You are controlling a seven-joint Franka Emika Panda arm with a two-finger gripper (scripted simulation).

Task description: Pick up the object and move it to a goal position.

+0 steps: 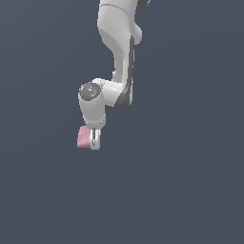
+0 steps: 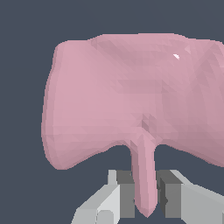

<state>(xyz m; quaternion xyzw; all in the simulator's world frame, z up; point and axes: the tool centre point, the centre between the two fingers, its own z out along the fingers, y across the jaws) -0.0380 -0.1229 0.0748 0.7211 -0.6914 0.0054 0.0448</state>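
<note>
The object (image 1: pixel 84 137) is a small pale pink blocky lump, seen just to the exterior view's left of the fingers. In the wrist view it (image 2: pixel 131 100) fills most of the picture, with a short stub (image 2: pixel 144 175) reaching down between my fingers. My gripper (image 1: pixel 95 142) points straight down from the white arm. Its two grey pads (image 2: pixel 126 194) stand close on either side of the stub, so the gripper (image 2: pixel 145 203) is shut on the object by its stub. Most of the lump sticks out to one side of the fingers.
A plain dark blue-grey surface (image 1: pixel 181 190) lies all around, with no other object or edge in view. The white arm (image 1: pixel 119 57) rises above the gripper to the top of the exterior view.
</note>
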